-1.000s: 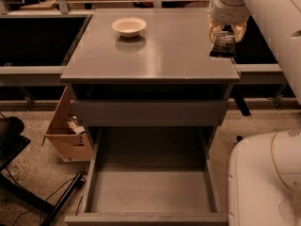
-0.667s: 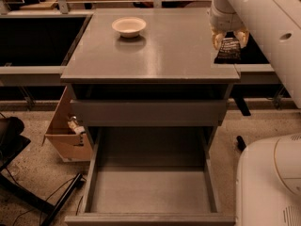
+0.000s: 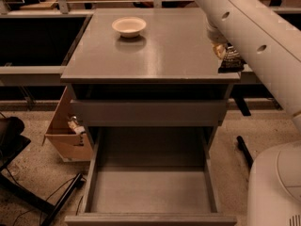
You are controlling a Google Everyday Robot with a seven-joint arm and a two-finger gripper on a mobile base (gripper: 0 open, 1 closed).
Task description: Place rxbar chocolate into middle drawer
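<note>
While by countertop (image 3: 164,51), gripper's (image 3: 223,52) black rxbar (image 3: 231,61)

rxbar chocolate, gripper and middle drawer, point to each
rxbar chocolate (image 3: 231,61), camera view, middle of black wrapper
gripper (image 3: 224,52), camera view, between its fingertips, at the cabinet top (image 3: 155,55) right edge
middle drawer (image 3: 150,192), camera view, bare grey floor

You see the cream-white gripper (image 3: 220,51) at the right edge of the grey cabinet top (image 3: 160,55), gripping the glossy black rxbar chocolate (image 3: 231,61). The middle drawer (image 3: 150,194) is plain grey, the bowl (image 3: 129,26) white, and the floor (image 3: 33,171) speckled beige.
</note>
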